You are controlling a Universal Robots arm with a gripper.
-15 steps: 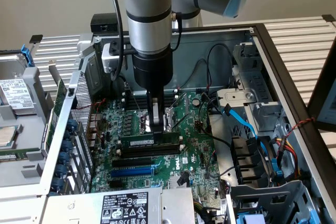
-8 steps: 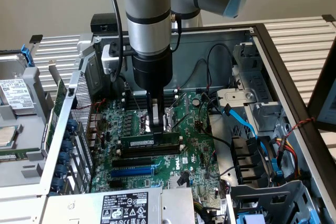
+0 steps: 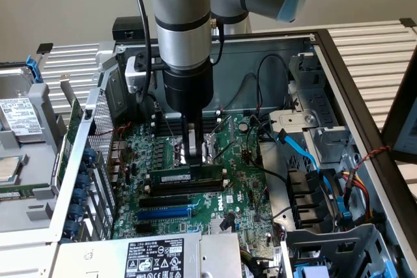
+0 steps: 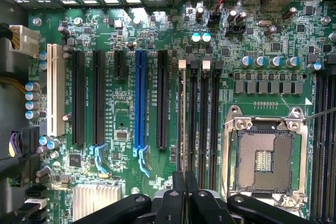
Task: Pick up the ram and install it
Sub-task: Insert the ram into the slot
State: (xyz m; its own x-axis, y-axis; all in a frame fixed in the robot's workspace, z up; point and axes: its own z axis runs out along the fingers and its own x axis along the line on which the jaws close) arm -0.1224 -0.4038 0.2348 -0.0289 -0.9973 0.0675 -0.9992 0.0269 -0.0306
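Finding: my claw (image 3: 193,161) is closed on the top edge of the ram (image 3: 186,178), at about mid-length. The ram stands on edge directly beneath the claw, near the blue slot (image 3: 166,213). Its long axis runs parallel to the blue slot, with the black slots (image 3: 187,191) between them. I cannot tell whether it is seated.

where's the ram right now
In the exterior view the ram stands on edge mid-motherboard, between the CPU socket and the blue slot, right beside the black slots, with the hand on its top edge.
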